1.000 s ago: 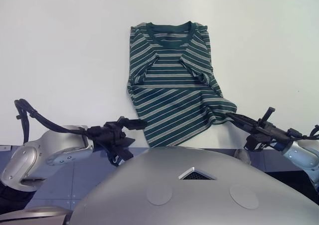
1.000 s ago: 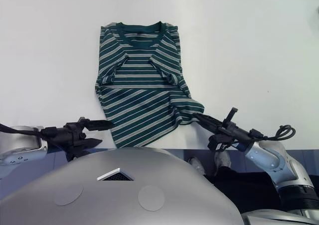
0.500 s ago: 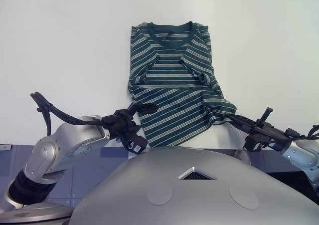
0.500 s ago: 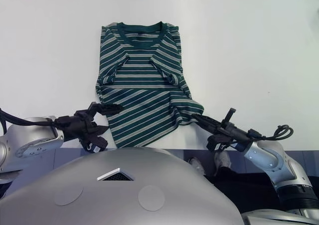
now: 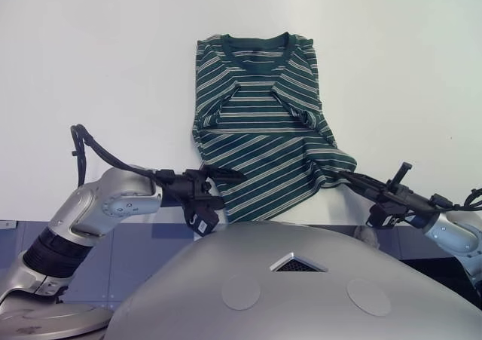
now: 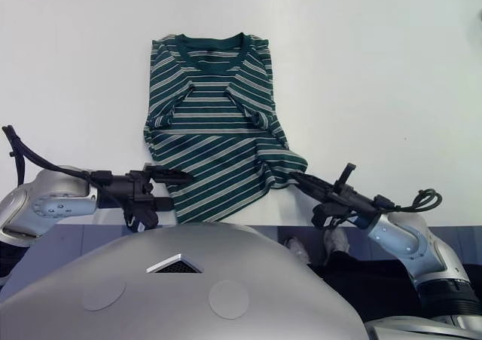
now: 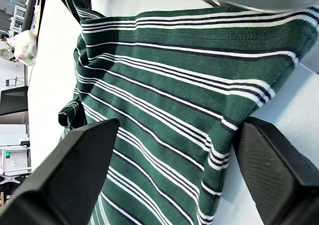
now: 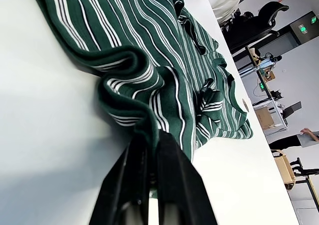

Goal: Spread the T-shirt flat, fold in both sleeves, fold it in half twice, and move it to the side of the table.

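At the near edge of the bench [image 5: 98,91], the striped T-shirt [image 5: 260,129] lies with its collar toward the far edge and both sleeves folded in. The right pincer [image 5: 340,176] pinches the bunched right hem corner. The left pincer [image 5: 226,185] is spread wide, its fingers straddling the left hem corner.

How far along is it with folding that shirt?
Done: the T-shirt lies spread with both sleeves folded in. In hand: the right fingers pinch one bottom corner, the left fingers stand open around the other. Left: both half-folds and moving it aside.
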`<control>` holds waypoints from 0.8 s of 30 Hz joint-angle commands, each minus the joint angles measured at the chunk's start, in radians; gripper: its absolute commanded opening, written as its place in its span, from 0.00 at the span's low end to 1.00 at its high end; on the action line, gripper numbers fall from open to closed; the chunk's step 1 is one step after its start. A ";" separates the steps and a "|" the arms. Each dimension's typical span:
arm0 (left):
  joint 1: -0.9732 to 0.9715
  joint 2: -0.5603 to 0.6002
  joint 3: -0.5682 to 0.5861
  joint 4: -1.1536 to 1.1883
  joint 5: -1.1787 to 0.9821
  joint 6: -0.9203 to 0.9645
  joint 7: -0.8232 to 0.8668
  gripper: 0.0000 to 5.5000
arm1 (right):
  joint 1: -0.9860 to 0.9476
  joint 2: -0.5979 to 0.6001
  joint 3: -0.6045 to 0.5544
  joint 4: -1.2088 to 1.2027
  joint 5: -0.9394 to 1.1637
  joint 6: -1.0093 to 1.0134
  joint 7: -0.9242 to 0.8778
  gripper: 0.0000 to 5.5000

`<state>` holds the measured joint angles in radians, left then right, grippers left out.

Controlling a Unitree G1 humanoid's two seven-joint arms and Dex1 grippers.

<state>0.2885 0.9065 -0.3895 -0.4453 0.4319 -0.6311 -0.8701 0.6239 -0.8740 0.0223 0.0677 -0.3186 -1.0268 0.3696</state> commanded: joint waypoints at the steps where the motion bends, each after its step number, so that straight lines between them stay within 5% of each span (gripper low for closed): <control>1: 0.035 0.046 -0.058 0.047 0.090 0.029 -0.063 0.56 | -0.004 0.000 -0.001 -0.003 -0.004 0.012 0.006 0.00; 14: 0.007 0.063 -0.086 0.052 0.114 0.046 -0.052 0.06 | 0.006 0.005 -0.005 -0.012 -0.004 0.014 0.005 0.00; 18: 0.001 0.071 -0.077 0.045 0.096 0.059 -0.056 0.00 | 0.002 0.001 -0.007 -0.019 0.003 0.016 0.008 0.00; 24: -0.387 0.081 0.026 0.122 -0.482 0.267 -0.327 0.00 | -0.079 -0.182 0.030 -0.291 0.326 0.316 0.244 0.00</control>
<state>0.0079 0.9679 -0.3860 -0.3362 0.0929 -0.4244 -1.0986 0.5809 -0.9721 0.0392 -0.1056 -0.1171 -0.8496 0.5128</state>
